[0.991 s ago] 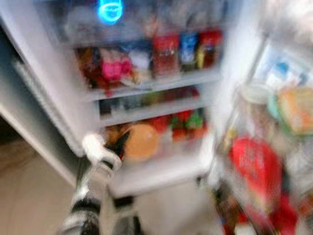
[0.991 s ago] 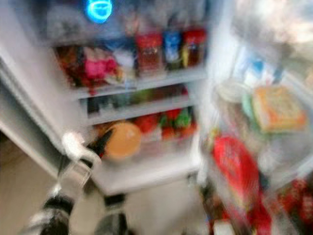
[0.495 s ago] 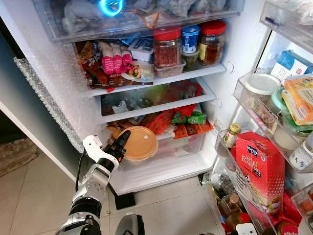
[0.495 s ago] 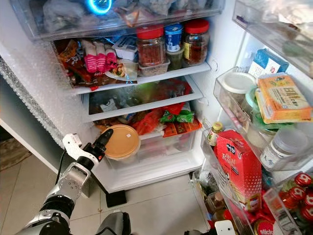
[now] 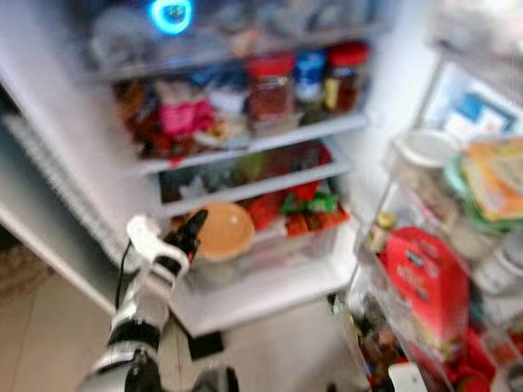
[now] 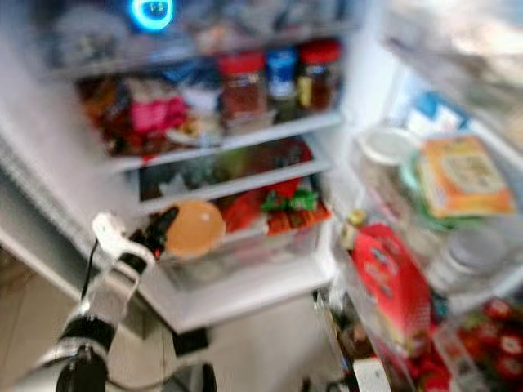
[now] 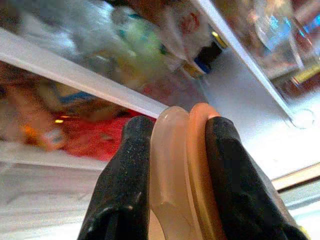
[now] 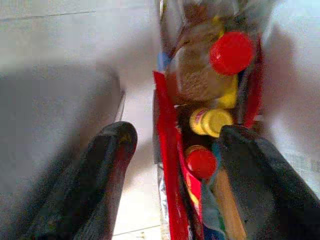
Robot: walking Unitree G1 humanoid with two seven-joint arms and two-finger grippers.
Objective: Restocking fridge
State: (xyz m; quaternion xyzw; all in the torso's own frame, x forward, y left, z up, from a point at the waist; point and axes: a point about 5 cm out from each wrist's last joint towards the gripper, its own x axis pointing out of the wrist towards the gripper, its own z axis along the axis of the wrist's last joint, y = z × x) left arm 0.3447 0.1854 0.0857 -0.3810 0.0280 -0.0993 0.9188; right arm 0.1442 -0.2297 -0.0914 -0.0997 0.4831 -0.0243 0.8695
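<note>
Left gripper point(image 7: 181, 150) clenched on round tan lidded plastic container point(image 5: 224, 232) at open white fridge's point(image 5: 270, 290) lower drawer, right gripper point(image 8: 172, 150) spread apart over red-capped door bottles point(image 8: 231, 52).

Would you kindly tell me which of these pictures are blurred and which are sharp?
Both eye views are smeared by motion, so the jars and labels cannot be read. In the left wrist view, the left pincer on the tan lid is sharp and the shelves soft. The right wrist view is fairly clear.

left pincer point(image 7: 181, 150) clamped; right pincer point(image 8: 172, 165) spread.
</note>
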